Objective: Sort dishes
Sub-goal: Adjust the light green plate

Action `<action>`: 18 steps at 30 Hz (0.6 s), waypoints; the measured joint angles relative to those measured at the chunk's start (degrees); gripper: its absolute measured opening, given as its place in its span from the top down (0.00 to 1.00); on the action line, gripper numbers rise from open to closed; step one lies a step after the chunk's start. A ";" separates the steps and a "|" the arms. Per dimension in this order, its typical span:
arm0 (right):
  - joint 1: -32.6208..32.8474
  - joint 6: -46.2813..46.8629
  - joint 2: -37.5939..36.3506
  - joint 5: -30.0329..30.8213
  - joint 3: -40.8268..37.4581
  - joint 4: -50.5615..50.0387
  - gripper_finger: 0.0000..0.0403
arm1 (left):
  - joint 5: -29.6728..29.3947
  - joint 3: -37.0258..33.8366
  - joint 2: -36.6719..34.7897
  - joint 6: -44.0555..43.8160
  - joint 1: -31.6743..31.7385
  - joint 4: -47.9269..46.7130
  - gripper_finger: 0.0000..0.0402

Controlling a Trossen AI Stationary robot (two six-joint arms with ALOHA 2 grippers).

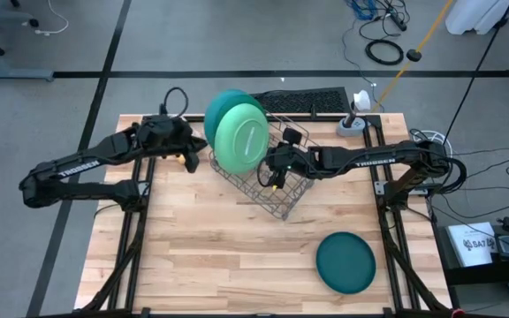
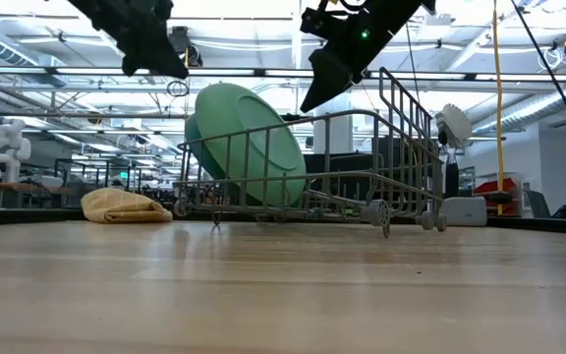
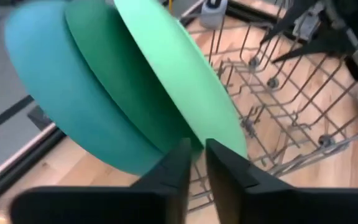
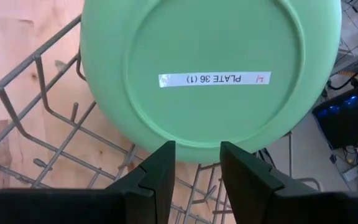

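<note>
Plates stacked upright in the rack, one still out on the bench

Grey wire rack [image 1: 277,181] props three smooth round plates on edge: light green plate [image 1: 240,140] foremost, dark green plate [image 3: 126,99] and teal plate [image 3: 61,93] behind. A second teal plate [image 1: 345,261] lies flat, well apart. Left gripper [image 3: 194,163] nearly closed, empty beside them; right gripper [image 4: 196,163] parted, empty.

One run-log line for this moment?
left hand: beside racked plates | right hand: open, facing light green plate | teal plate: on table

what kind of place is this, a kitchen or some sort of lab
Likely a robotics lab or workshop, not a kitchen: the wooden table sits on a bare floor strewn with cables, and the low view shows an open hall with a small white robot figure.
</note>
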 joint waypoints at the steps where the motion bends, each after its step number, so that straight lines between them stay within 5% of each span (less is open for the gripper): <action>1: 0.00 0.03 -0.02 -0.02 0.00 0.03 0.71 | 0.36 0.00 0.44 -0.01 0.00 -0.20 0.80; 9: 0.87 0.73 -0.02 0.08 0.00 -0.04 0.71 | 2.08 -0.02 4.13 -3.07 0.00 2.95 0.47; 18: 1.39 -0.87 0.00 0.30 0.02 2.18 0.71 | 3.51 -0.04 9.19 -4.53 -0.02 8.98 0.41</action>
